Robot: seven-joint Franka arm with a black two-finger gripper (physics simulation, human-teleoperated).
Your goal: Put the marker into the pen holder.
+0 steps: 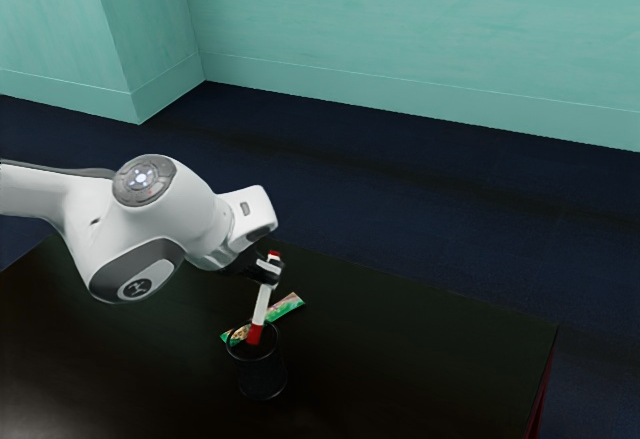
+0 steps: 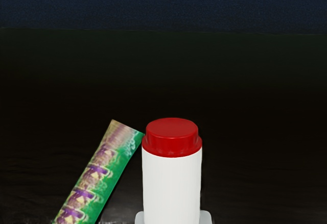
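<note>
In the exterior view my gripper [image 1: 268, 270] is shut on the upper part of the white marker [image 1: 262, 305], which has red ends. The marker leans slightly, its lower red end at the mouth of the black pen holder [image 1: 262, 373]; how deep that end sits inside, I cannot tell. The pen holder stands upright on the table. In the wrist view the marker [image 2: 171, 188] rises between my gripper's fingertips [image 2: 172, 218], with its red top end toward the camera.
A green patterned packet [image 1: 288, 307] lies on the dark table [image 1: 420, 359] behind the marker and pen holder. The wrist view has the packet [image 2: 97, 178] beside the marker. The table's edge runs along the exterior view's right.
</note>
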